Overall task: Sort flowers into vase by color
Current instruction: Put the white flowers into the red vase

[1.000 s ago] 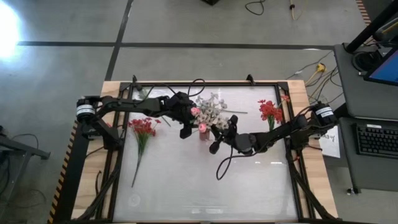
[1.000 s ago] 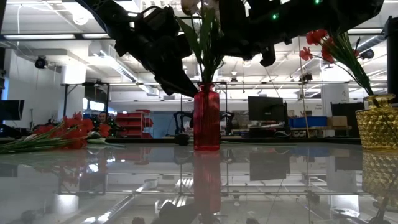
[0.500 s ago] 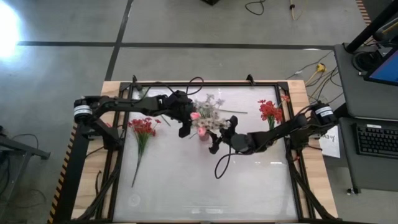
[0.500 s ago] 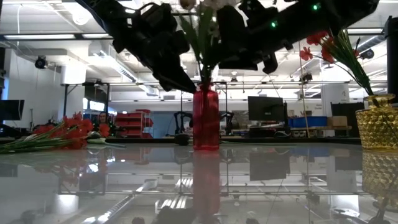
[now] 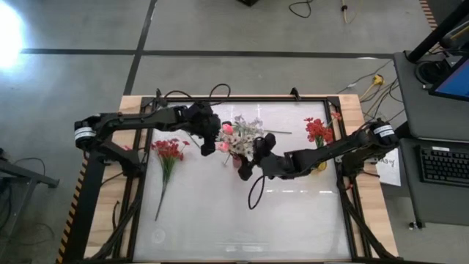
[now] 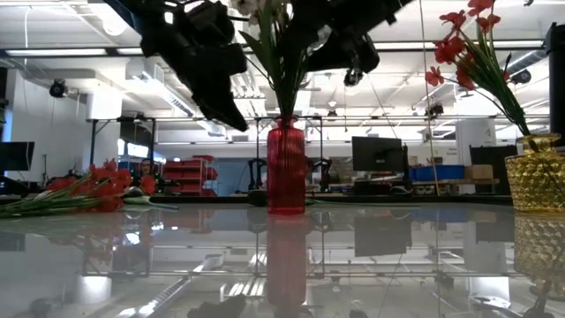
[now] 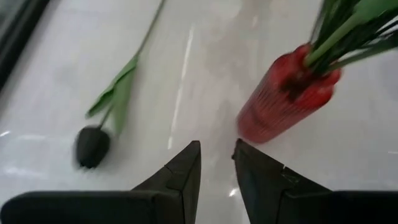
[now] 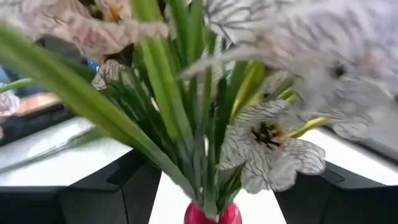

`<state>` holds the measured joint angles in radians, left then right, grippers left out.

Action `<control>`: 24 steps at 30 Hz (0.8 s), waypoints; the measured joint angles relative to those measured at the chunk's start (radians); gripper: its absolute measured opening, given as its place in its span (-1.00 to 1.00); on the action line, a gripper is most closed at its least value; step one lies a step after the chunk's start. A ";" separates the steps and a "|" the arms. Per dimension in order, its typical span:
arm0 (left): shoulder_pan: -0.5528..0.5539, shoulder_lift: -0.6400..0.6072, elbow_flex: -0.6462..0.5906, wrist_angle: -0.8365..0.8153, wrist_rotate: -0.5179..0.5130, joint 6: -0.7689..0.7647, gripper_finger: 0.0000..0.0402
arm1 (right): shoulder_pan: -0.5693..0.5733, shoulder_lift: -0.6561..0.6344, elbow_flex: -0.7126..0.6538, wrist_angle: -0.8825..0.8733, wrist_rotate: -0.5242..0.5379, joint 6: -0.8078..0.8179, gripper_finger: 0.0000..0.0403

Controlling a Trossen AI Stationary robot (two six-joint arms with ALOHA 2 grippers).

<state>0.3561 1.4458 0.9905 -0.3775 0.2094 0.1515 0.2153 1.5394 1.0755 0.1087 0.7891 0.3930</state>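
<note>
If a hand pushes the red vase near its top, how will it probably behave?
The red vase is tall and narrow with a small base, so it may tip easily. The flowers spread wide above it, which probably makes it top-heavy. The tabletop looks glossy, so it might also slide.

You have a ribbed, translucent red vase (image 6: pixel 285 168) mid-worktop, holding green stems topped by white blossoms (image 8: pixel 273 146) veined in dark lines with yellow-and-black centres, plus two pink blooms (image 5: pixel 227 129). The gold vase (image 6: pixel 539 173) has a faceted, diamond-like pattern and carries red blooms (image 6: pixel 459 44). Another red bunch (image 5: pixel 169 149) on green stems lies on the glossy white worktop (image 5: pixel 220 213), which is framed in black over pale wood. Both arms are black.
</note>
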 joint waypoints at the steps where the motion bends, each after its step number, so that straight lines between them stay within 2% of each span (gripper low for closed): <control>1: 0.000 -0.010 0.000 -0.017 -0.019 0.004 -0.57 | 0.000 0.000 0.032 -0.085 -0.018 0.039 0.29; 5: 0.003 -0.047 0.000 -0.070 -0.065 0.001 -0.57 | 0.003 0.000 0.167 -0.412 -0.042 0.181 0.29; 9: 0.020 -0.069 0.000 -0.147 -0.141 -0.054 -0.57 | 0.011 0.000 0.274 -0.584 -0.043 0.249 0.27; 13: 0.063 -0.068 -0.010 -0.234 -0.246 -0.115 -0.57 | 0.016 -0.013 0.341 -0.605 -0.068 0.251 0.29; 20: 0.155 -0.069 -0.066 -0.247 -0.264 -0.292 -0.57 | 0.030 -0.016 0.415 -0.629 -0.098 0.241 0.35; 24: 0.171 -0.069 -0.092 -0.248 -0.287 -0.341 -0.57 | 0.046 -0.018 0.447 -0.673 -0.110 0.243 0.35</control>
<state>0.5276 1.3766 0.8986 -0.6252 -0.0774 -0.1896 0.2616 1.5219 1.5227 -0.5645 0.6788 0.6365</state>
